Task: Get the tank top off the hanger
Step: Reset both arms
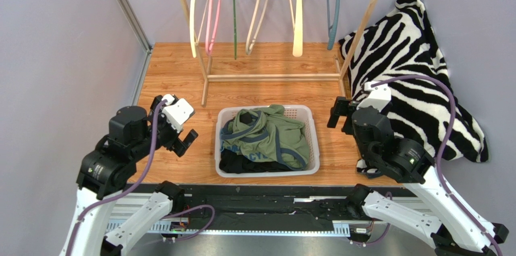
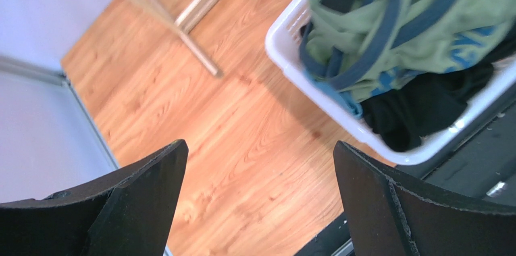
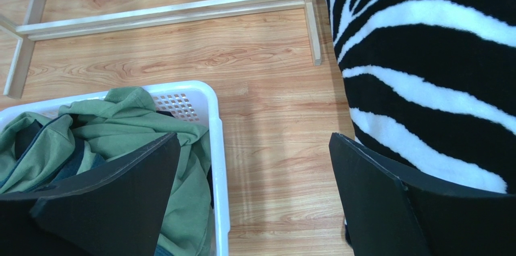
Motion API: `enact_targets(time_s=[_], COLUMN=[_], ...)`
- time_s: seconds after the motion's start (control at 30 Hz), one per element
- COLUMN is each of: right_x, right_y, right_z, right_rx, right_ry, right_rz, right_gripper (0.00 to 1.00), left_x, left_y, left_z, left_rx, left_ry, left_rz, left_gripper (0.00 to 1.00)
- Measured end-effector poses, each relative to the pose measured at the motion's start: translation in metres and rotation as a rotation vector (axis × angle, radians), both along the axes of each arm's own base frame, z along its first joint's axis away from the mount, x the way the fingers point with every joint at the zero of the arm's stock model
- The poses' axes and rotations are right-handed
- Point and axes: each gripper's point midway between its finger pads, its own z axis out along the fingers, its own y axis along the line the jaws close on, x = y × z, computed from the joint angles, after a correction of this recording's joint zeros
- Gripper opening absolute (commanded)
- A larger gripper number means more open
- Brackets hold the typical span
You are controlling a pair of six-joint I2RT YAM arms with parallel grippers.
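A green tank top (image 1: 266,135) with blue trim lies crumpled in a white basket (image 1: 313,147) at the table's middle; it hangs on no hanger. Several bare hangers (image 1: 254,14) hang on the wooden rack at the back. My left gripper (image 1: 179,128) is open and empty, left of the basket above the wood. My right gripper (image 1: 348,117) is open and empty, right of the basket. The left wrist view shows the tank top (image 2: 412,32) and basket rim (image 2: 291,68) beyond my open gripper (image 2: 259,165). The right wrist view shows the tank top (image 3: 115,129) left of my open gripper (image 3: 254,159).
A zebra-striped blanket (image 1: 418,68) is piled at the right, close to my right arm, and shows in the right wrist view (image 3: 436,56). The rack's wooden base (image 1: 272,77) stands behind the basket. A black garment (image 1: 242,162) lies under the tank top.
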Motion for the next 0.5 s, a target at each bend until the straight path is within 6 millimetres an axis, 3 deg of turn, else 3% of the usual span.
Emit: enact_targets(time_s=[0.17, 0.33, 0.5], right_x=[-0.007, -0.008, -0.010], right_y=[-0.008, -0.008, -0.011], right_z=[-0.002, -0.016, -0.028], right_rx=[0.002, -0.024, -0.045], right_ry=[-0.003, 0.025, 0.034], right_rz=[-0.008, 0.001, 0.008], right_gripper=[1.00, 1.00, 1.00], left_x=[0.031, 0.067, 0.087], left_y=[0.023, 0.047, 0.070], left_z=[-0.034, -0.039, -0.057], left_rx=[0.006, -0.055, -0.122], left_ry=[0.063, 0.061, 0.093], left_rz=[0.179, 0.326, 0.424], left_gripper=[0.99, 0.99, 0.99])
